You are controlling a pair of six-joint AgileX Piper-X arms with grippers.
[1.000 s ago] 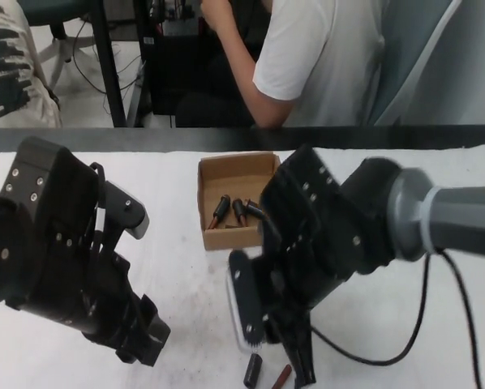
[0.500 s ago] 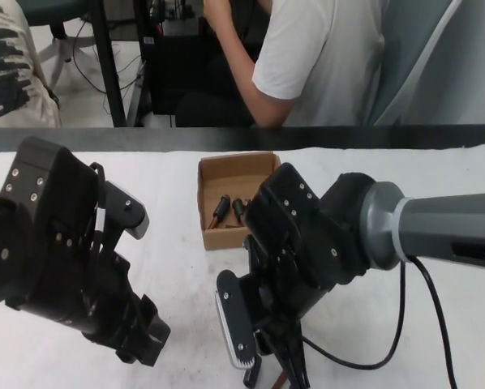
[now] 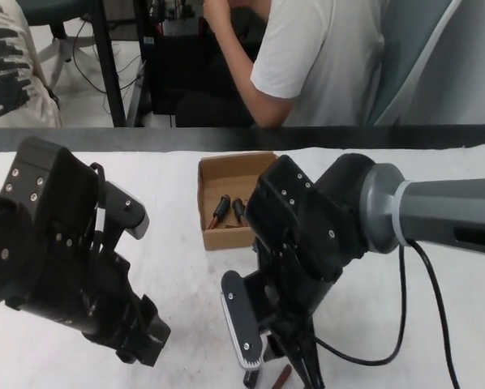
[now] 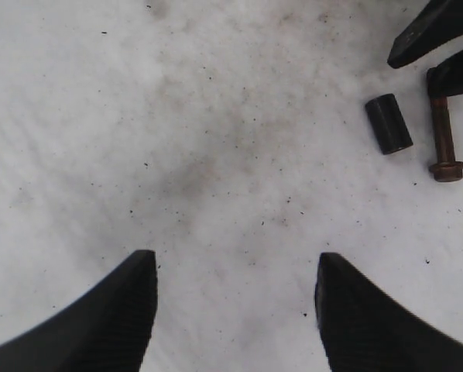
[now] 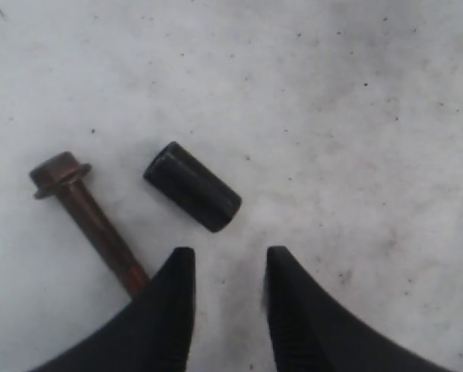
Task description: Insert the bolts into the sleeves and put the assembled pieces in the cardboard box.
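The white tabletop (image 3: 186,267) carries everything. The left gripper (image 4: 235,263) hangs over bare surface near the front edge, fingers spread wide and holding nothing. The right gripper (image 5: 228,260) is low at the front edge, fingers narrowly apart and holding nothing. Toward the back edge sits an open cardboard box (image 3: 226,237) with at least three assembled pieces (image 3: 221,209) inside. A rusty brown flanged bolt (image 5: 88,213) lies just beside a short black sleeve (image 5: 193,186), apart, its plain end under one right fingertip.

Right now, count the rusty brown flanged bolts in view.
3. One bolt lies loose on the white bench beside a black cylindrical sleeve; two show in sleeves in the brown cardboard box. The right arm may hide more.
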